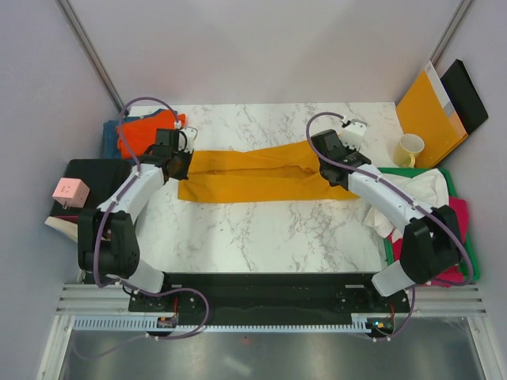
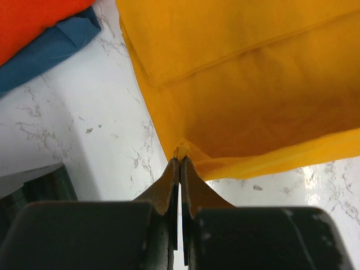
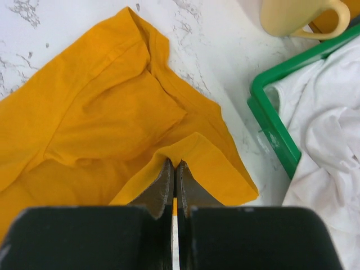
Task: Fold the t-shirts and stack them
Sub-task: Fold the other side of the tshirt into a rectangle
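Starting at the near edge, both arm bases sit on a black mounting plate (image 1: 253, 286) bolted to the white, grey-veined marble tabletop (image 1: 261, 233), which is bare between the plate and the cloth. Further out, the mustard-yellow t-shirt (image 1: 253, 176) lies stretched in a long band across the table. The left gripper (image 1: 181, 165) is closed tight on its left edge and the right gripper (image 1: 329, 168) is pinched shut on a fold at its right end. Off the left side, a pink box (image 1: 70, 191) rests on a black tray (image 1: 99, 168). Off the right side, a green bin (image 1: 448, 179) holds a crumpled white t-shirt (image 1: 420, 191) over a magenta t-shirt (image 1: 458, 215). At the far left corner an orange t-shirt (image 1: 142, 131) lies on a teal-blue t-shirt (image 1: 111, 144). At the far right stands a cream mug (image 1: 409, 149), with an orange-brown envelope (image 1: 428, 111) leaning behind it. Pale grey walls (image 1: 261, 47) enclose the space.
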Robot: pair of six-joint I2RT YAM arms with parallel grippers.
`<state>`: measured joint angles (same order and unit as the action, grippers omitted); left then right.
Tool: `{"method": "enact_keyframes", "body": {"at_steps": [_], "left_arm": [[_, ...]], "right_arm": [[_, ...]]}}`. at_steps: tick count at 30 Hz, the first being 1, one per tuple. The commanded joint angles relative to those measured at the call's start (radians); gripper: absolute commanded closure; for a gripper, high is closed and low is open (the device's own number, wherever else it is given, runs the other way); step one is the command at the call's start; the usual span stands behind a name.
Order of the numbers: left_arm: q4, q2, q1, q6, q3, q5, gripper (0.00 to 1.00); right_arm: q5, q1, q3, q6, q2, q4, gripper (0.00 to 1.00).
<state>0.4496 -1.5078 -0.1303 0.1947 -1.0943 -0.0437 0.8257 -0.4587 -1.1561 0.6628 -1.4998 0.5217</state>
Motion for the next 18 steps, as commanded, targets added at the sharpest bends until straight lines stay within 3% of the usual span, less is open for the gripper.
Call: {"method": "enact_keyframes", "body": {"at_steps": [1, 18], "left_arm": [[-0.066, -0.051, 0.006, -0.003, -0.056, -0.022, 0.98], [-0.107, -0.183, 0.046, -0.008, -0.127, -0.096, 0.98]], "right_arm": [[-0.007, 0.026, -0.097, -0.058, -0.071, -0.075, 1.0], [-0.042, 0.088, -0.283, -0.114, -0.323, -0.117, 1.0]]}}
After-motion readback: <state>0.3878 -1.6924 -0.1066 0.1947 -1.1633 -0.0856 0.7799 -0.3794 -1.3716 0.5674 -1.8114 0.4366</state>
